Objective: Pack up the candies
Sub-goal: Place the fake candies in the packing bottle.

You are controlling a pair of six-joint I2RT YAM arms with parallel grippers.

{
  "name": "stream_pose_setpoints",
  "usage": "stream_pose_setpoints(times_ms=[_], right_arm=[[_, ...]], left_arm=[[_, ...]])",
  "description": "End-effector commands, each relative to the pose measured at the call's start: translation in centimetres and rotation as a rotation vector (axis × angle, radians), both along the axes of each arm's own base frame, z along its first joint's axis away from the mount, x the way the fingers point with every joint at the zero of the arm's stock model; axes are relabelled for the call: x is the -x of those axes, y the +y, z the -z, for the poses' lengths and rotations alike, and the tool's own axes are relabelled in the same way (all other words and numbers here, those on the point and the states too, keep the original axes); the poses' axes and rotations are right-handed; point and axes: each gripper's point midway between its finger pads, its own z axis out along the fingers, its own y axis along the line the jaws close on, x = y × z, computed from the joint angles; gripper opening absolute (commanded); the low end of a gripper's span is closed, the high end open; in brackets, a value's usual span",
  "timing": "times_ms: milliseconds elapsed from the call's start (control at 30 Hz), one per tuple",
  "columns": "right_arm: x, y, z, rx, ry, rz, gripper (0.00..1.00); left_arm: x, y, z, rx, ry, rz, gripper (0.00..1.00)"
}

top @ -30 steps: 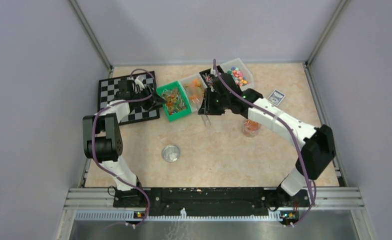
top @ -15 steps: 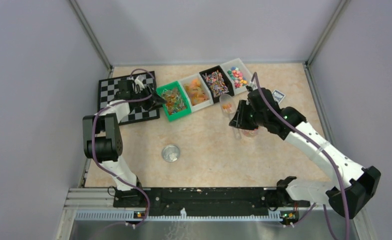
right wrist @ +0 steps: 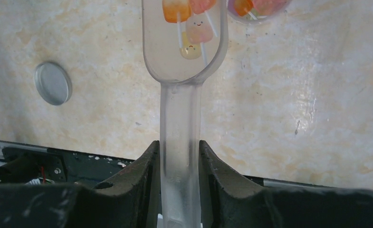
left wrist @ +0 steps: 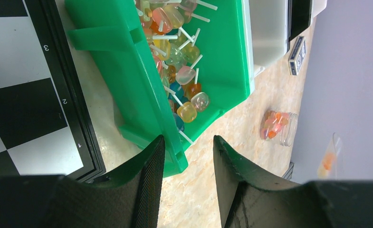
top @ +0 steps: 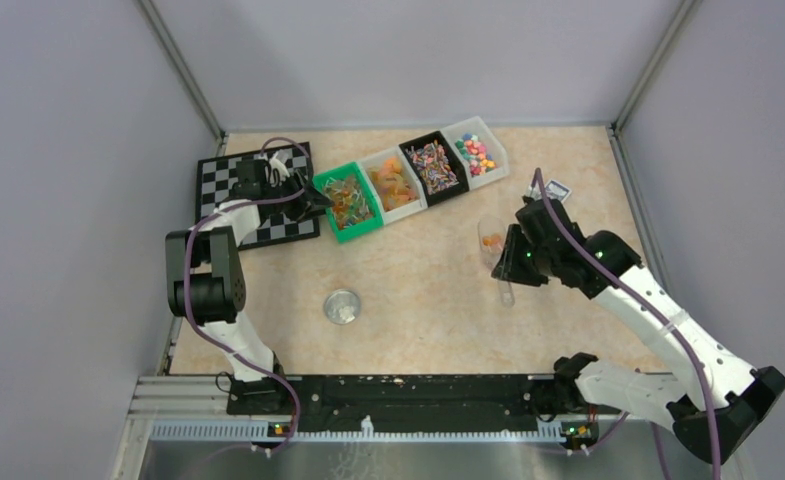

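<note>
My right gripper [right wrist: 180, 145] is shut on the handle of a clear scoop [right wrist: 184, 42]. The scoop's bowl carries a few candies [right wrist: 191, 28], orange, pink and yellow ones on sticks. It hangs just left of a clear jar [right wrist: 260, 7] that holds orange-red candies. In the top view the right gripper [top: 513, 265] and the scoop [top: 490, 240] sit at the table's right, and the jar is mostly hidden there. The jar also shows in the left wrist view [left wrist: 279, 127]. My left gripper [left wrist: 186, 142] is open and straddles the near corner of a green bin [left wrist: 127, 71] of candies.
A row of bins stands at the back: the green bin [top: 360, 231], a white bin [top: 393, 185], a black bin [top: 433, 165] and another white bin [top: 475, 150]. A chessboard [top: 218, 180] lies at the left. The jar's lid [top: 343, 306] lies mid-table. A small card box [top: 553, 190] lies at the back right.
My right arm has carried the scoop from the bins rightward and nearer, over to the jar. The left arm has not moved.
</note>
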Motion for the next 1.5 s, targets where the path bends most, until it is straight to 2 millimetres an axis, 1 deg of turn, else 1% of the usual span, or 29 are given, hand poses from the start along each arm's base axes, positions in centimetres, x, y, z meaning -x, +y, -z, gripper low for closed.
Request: stream_pose_setpoints(times_ms=[0,100,233,300,500,733,933,1133,1200,1300,1467], right_arm=[[0.9,-1.8,-0.5,0.027,0.015,0.062,0.00],[1.4,-2.2,-0.6,0.037,0.035,0.068,0.00],[2.0,-2.9,0.3,0.067,0.102,0.082,0.00],[2.1,-2.9,0.5,0.061,0.123,0.078,0.00],[1.4,-3.1,0.9,0.046,0.170,0.073,0.00],[0.7,-3.5,0.9,0.032,0.232,0.068,0.00],[1.1,-4.0,1.2,0.016,0.310,0.059,0.00],[0.8,-4.5,0.4,0.023,0.337,0.052,0.00],[0.7,-4.3,0.3,0.010,0.344,0.043,0.00],[0.7,-4.2,0.6,0.007,0.388,0.021,0.00],[0.1,-5.2,0.9,0.049,0.420,0.021,0.00]], left_arm=[[-0.3,-0.9,-3.1,0.019,-0.104,0.051,0.47],[-0.3,-1.0,-3.3,0.017,-0.107,0.051,0.47],[-0.2,-1.1,-3.4,0.014,-0.111,0.054,0.47],[-0.2,-1.1,-3.4,0.016,-0.112,0.057,0.47],[-0.2,-1.1,-3.3,0.017,-0.108,0.055,0.47],[-0.3,-1.2,-3.3,0.018,-0.109,0.057,0.47],[-0.3,-1.2,-3.2,0.018,-0.106,0.057,0.47],[-0.2,-1.2,-3.3,0.020,-0.106,0.058,0.47],[-0.2,-1.2,-3.3,0.019,-0.107,0.058,0.47],[-0.2,-1.3,-3.4,0.020,-0.110,0.059,0.47],[-0.1,-1.3,-3.5,0.022,-0.110,0.061,0.47]])
